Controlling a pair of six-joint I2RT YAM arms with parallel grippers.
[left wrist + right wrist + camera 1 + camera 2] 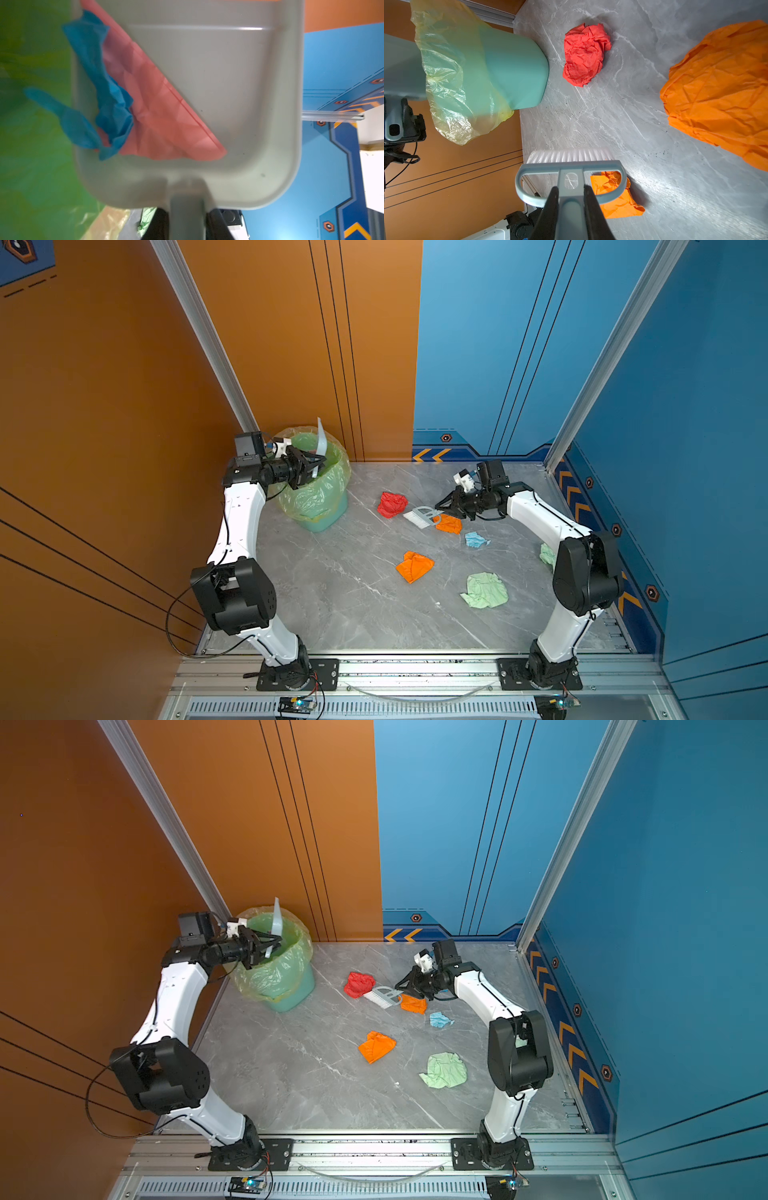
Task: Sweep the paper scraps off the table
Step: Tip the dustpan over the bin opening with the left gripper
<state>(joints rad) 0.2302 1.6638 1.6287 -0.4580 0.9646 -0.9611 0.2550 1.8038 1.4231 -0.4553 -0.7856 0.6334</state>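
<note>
My left gripper (309, 469) is shut on the handle of a pale grey dustpan (228, 83), tipped on edge over the bin (318, 489). A pink scrap (164, 118) and a bright blue scrap (108, 97) lie against the pan's lower side. My right gripper (571, 194) is shut on the handle of a small brush (422, 517). Its bristles are above the table (332, 597) beside a red scrap (391, 504), and its head is over an orange scrap (450, 524). Light blue (475, 539), orange (414, 566) and pale green (486, 591) scraps lie nearer the front.
The teal bin, lined with a yellow-green bag (452, 68), stands in the back left corner against the orange wall. Another pale green scrap (547, 554) shows partly behind the right arm's elbow. Silver rails (415, 668) edge the table, and both arm bases are mounted along the front.
</note>
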